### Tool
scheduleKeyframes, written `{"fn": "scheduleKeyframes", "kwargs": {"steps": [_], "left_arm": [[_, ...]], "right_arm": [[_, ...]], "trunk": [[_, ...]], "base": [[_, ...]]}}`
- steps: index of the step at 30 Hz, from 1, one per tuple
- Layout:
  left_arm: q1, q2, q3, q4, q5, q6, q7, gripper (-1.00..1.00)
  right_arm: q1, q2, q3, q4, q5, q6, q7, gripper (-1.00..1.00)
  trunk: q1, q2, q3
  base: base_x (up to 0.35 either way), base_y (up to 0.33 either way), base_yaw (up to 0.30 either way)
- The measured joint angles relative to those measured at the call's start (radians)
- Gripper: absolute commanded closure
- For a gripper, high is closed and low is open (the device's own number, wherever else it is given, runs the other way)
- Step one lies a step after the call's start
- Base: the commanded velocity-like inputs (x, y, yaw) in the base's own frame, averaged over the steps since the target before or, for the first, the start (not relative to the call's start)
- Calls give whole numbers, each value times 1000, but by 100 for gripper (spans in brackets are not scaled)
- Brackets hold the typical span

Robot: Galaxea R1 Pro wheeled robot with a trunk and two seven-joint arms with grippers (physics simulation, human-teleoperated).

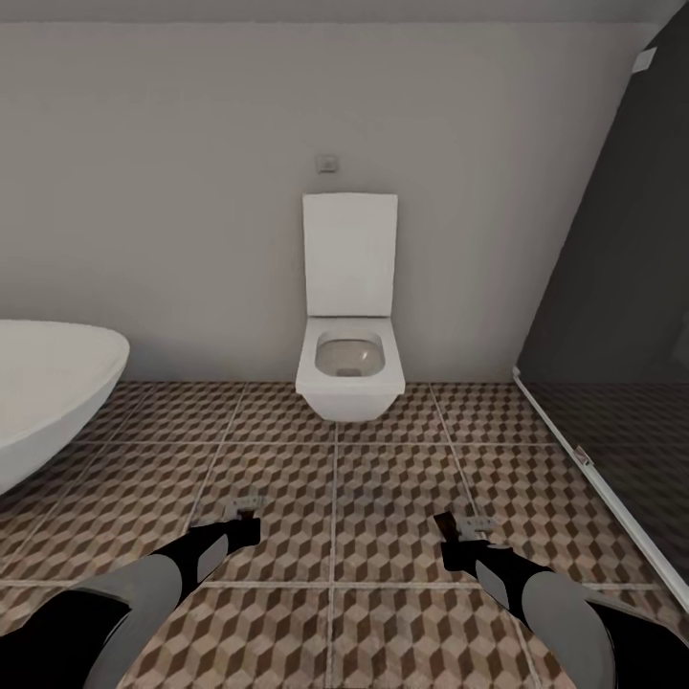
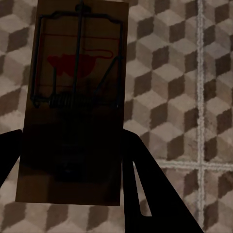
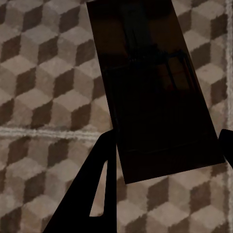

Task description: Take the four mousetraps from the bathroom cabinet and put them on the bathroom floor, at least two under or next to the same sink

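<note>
The cube-patterned bathroom floor (image 1: 335,478) runs to a toilet (image 1: 349,378). The left gripper (image 1: 241,522) and right gripper (image 1: 457,533) each clamp a mousetrap (image 2: 73,107), still undelivered; no sink is identifiable.

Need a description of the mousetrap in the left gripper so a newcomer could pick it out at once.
Start at the white toilet on the back wall and come down the cube-patterned floor to the left gripper. The mousetrap held in it is a flat brown slab. In the left wrist view its wire spring and red mouse print face the camera, while the other trap, in the right gripper, shows its wire spring and bars in dark shadow.
</note>
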Motion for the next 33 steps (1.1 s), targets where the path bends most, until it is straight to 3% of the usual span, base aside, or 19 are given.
{"fn": "scheduleKeyframes", "kwargs": {"steps": [19, 27, 33], "left_arm": [[0, -1, 0, -1, -2, 1, 5, 100], [0, -1, 0, -2, -2, 2, 10, 100], [0, -1, 0, -2, -2, 2, 11, 100]], "right_arm": [[0, 0, 0, 0, 0, -1, 1, 100], [0, -2, 1, 0, -47, -3, 1, 100], [0, -2, 1, 0, -55, -3, 1, 100]], "trunk": [[0, 0, -4], [0, 0, -13], [0, 0, -14]], "base": [[0, 0, 0], [0, 0, 0], [0, 0, 0]]}}
